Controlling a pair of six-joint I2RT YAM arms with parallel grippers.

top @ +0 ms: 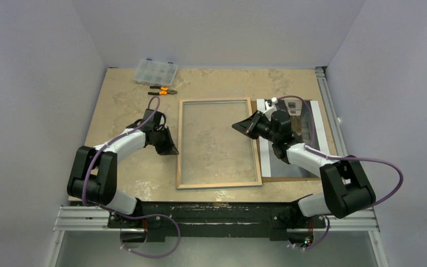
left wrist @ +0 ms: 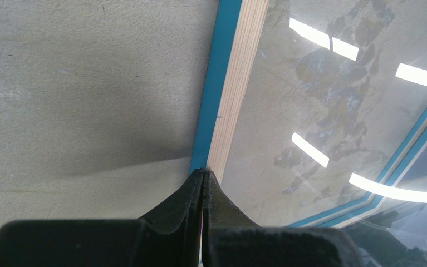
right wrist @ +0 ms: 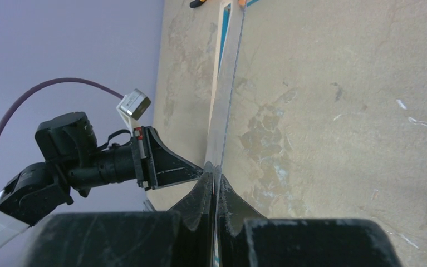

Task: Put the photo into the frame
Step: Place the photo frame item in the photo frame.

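The frame (top: 216,183) lies wood side up with blue edging, and the grey, white-bordered photo (top: 317,128) lies just right of it. The left gripper (left wrist: 202,172), fingers closed together, touches the frame's left rail. The right gripper (right wrist: 214,169) pinches a clear pane (right wrist: 225,83) just inside the frame's right rail.

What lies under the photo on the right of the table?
A brown backing board: only its left and near edges show beside the photo. The rest is covered by the photo and the right arm.

pale grained wood frame (left wrist: 239,83), glossy clear pane (left wrist: 322,89), matt stone-look tabletop (left wrist: 88,83)
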